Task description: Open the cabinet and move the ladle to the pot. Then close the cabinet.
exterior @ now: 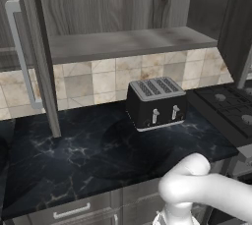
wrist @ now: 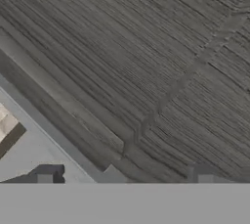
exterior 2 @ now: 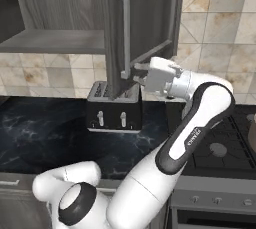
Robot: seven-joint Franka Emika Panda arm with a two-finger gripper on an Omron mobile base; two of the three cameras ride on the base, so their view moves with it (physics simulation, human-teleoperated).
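— Where is your claw right now?

— My claw point(exterior 2: 134, 74) is up at the right-hand door of the cabinet point(exterior 2: 142, 23), right beside the lower end of its long silver handle point(exterior 2: 124, 33). The fingers point(wrist: 46, 175) stand wide apart, released, with nothing between them. From the hand view the door's wood grain is very close in front of me, and the handle bar runs across the lower left.

— Is the cabinet open?

— Yes. Both doors are swung out; the left door point(exterior: 29, 47) hangs out over the counter point(exterior: 74, 155), and the pale shelf point(exterior: 128, 42) inside shows between them.

— And the ladle, the pot?

— I can't make out the ladle on the part of the shelf I can see; it looks bare, though the far corners are dim. There's a brownish curved edge at the far right of the stove point(exterior 2: 220, 143) that may be the pot, but I can't tell.

— Anything else on the counter?

— A black toaster point(exterior: 156, 103) against the tiled wall, under the shelf, just left of the stove.
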